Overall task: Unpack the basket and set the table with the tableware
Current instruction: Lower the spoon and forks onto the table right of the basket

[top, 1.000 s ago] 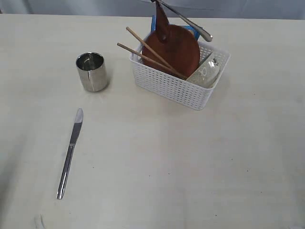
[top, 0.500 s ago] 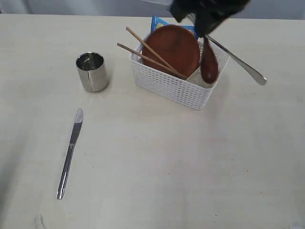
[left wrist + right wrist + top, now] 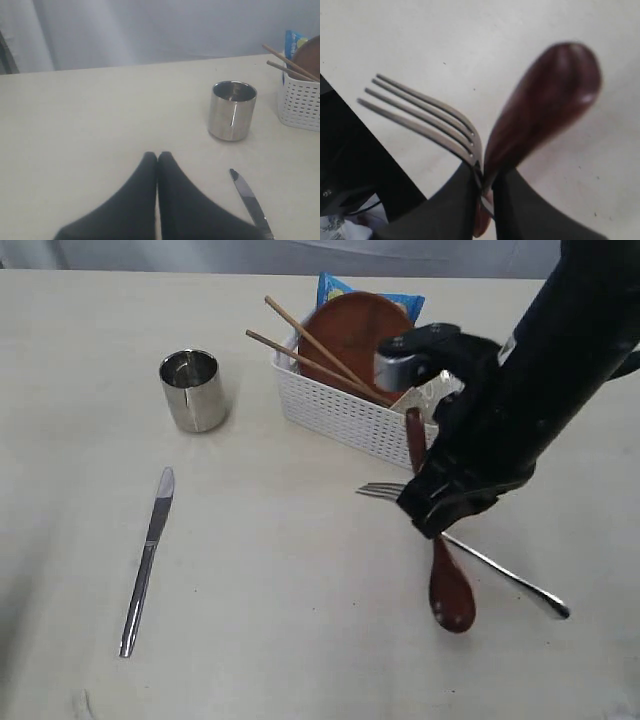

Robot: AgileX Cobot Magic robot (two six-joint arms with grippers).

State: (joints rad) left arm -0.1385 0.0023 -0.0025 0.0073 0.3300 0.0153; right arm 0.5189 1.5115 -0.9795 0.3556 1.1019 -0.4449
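My right gripper (image 3: 437, 523) (image 3: 484, 172) is shut on two pieces of tableware at once, the steel fork (image 3: 378, 491) (image 3: 427, 116) and the reddish-brown wooden spoon (image 3: 451, 596) (image 3: 547, 112). It holds them low over the table (image 3: 300, 640), in front of the white basket (image 3: 350, 418). The brown plate (image 3: 362, 340), the chopsticks (image 3: 310, 350) and a clear and white plastic packet are in the basket. The steel cup (image 3: 193, 390) (image 3: 232, 110) and knife (image 3: 147, 560) (image 3: 249, 197) lie on the table to the left. My left gripper (image 3: 157, 156) is shut and empty, near the knife.
A blue snack packet (image 3: 336, 287) stands behind the plate in the basket. The right arm (image 3: 560, 370) leans in from the upper right and covers the basket's right end. The basket's corner (image 3: 300, 100) shows at the edge of the left wrist view.
The right arm has swung down from above the basket to the table in front of it, carrying the fork and spoon. The left gripper's view has no earlier frame.
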